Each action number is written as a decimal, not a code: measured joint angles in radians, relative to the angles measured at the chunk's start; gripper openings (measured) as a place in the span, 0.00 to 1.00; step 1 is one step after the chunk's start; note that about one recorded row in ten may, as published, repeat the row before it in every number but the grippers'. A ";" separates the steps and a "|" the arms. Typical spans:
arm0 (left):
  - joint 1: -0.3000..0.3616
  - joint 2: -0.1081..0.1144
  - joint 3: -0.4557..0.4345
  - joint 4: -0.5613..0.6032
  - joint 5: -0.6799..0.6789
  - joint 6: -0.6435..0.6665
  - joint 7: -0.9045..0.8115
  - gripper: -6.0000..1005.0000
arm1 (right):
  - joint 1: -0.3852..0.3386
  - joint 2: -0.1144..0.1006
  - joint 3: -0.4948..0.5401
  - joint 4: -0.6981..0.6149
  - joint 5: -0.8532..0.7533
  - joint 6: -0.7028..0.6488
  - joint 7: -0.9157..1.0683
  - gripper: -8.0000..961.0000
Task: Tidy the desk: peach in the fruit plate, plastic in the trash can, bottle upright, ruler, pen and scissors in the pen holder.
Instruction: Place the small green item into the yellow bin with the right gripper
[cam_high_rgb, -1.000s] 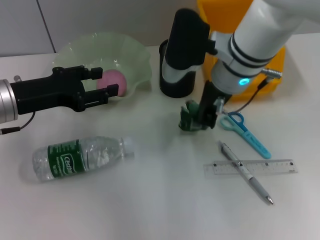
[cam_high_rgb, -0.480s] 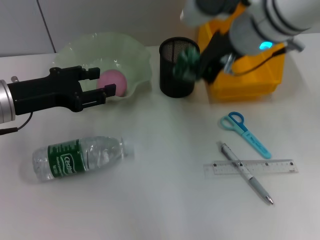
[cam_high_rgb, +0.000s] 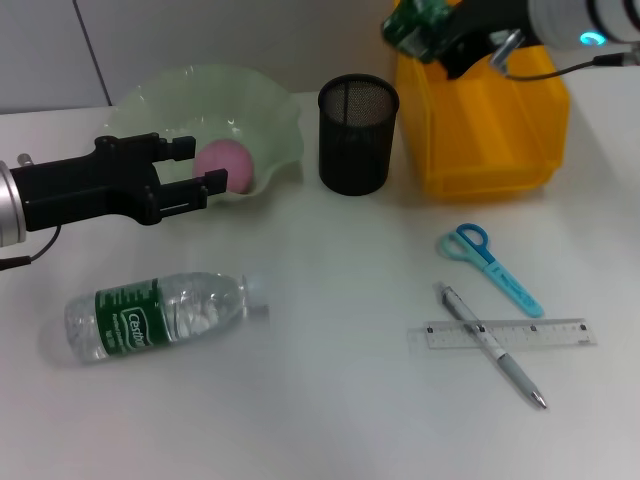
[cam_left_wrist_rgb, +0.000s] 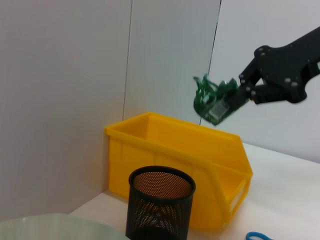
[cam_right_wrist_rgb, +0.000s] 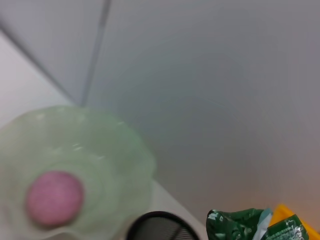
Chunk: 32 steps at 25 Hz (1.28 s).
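Head view: my right pincer (cam_high_rgb: 432, 28), clamped on the crumpled green plastic (cam_high_rgb: 412, 20) at upper right, hangs over the yellow trash can's (cam_high_rgb: 480, 110) rear-left corner; left pincer (cam_high_rgb: 205, 165) is apart.

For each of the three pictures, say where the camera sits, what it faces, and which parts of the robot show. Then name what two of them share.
Head view: from the robot's head, down on the desk; left gripper before the fruit plate, right gripper holding the plastic over the trash can.
Left wrist view: faces the trash can and pen holder; shows the right gripper, not its own.
Right wrist view: faces the peach in the fruit plate; no jaws show.
Shared: the plastic shows in all three.
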 joint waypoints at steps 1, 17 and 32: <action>0.000 0.002 0.000 0.000 0.000 0.000 0.000 0.65 | -0.008 0.000 0.013 0.000 0.003 0.011 0.013 0.02; 0.008 0.016 0.000 0.002 -0.004 -0.001 -0.002 0.65 | -0.034 -0.006 0.220 0.162 0.120 0.046 0.036 0.04; 0.005 0.021 -0.001 0.002 -0.004 -0.002 -0.001 0.65 | 0.066 -0.035 0.322 0.406 0.112 0.069 0.034 0.05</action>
